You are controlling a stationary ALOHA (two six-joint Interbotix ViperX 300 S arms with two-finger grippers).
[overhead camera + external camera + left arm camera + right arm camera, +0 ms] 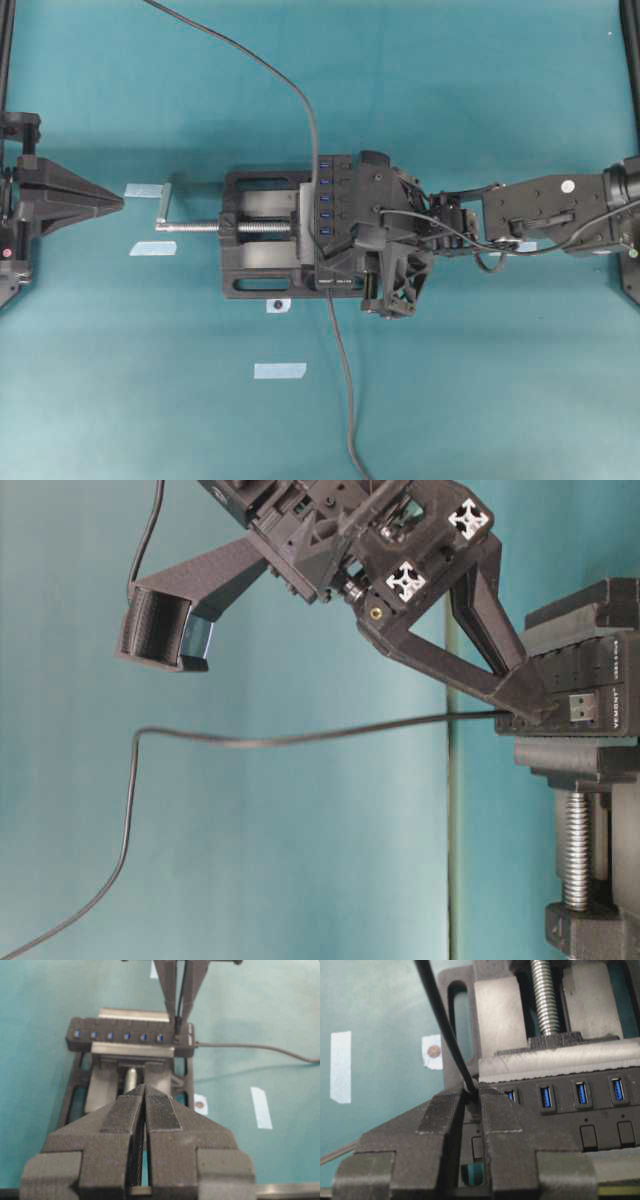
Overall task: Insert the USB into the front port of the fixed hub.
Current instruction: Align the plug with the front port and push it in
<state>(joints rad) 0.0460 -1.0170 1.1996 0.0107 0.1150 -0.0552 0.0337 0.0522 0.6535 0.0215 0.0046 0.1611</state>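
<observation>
The fixed hub (325, 195) is a narrow black bar with blue ports, clamped in a vise. My right gripper (335, 262) reaches in from the right over its near end. In the right wrist view that gripper (472, 1092) is shut on the USB (471, 1088), pinching the black plug at the end port of the hub (580, 1110). The thin cable (445, 1030) rises away from the fingertips. How deep the plug sits is hidden by the fingers. From table level the gripper (522, 708) touches the hub's top by its end. My left gripper (110, 200) is shut and empty, far left.
The black vise (260, 230) has a silver screw and crank handle (163, 205) pointing left. The USB cable runs off the back; another cable trails toward the front edge (345, 400). Tape strips (280, 370) lie on the teal mat.
</observation>
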